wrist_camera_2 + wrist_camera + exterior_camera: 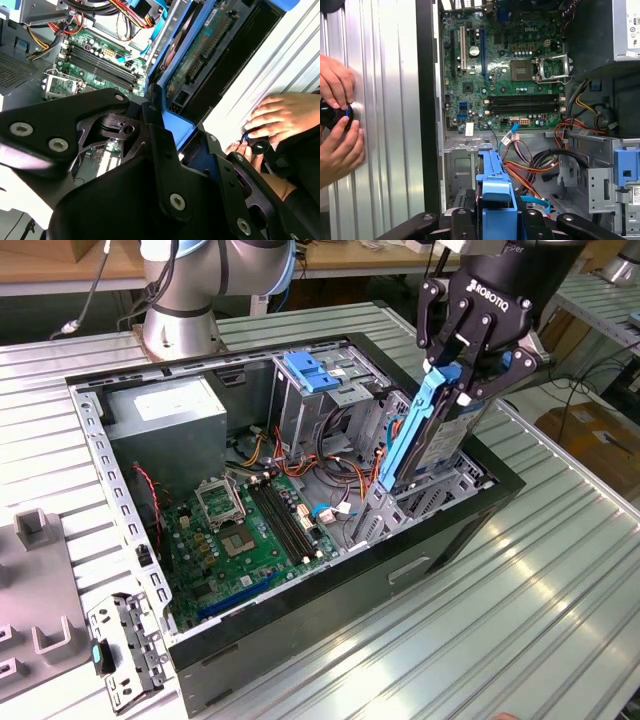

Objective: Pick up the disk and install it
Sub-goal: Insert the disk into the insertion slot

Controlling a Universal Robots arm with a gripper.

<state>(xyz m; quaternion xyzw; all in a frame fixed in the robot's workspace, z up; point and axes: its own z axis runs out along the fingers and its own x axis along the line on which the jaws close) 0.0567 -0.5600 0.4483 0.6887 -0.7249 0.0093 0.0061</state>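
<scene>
Here the pincer [458, 368] pinched the disk [415, 430], tilted over the case [300, 608]; a skewed descent could jam it against the cables [335, 455].

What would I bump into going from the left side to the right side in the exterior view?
Grey fixture block → grey metal box → blue latch plate → the disk, held in the gripper → brown box.

The claw [457, 372] holds the disk [432, 438] tilted in the computer case [300, 612]
</scene>
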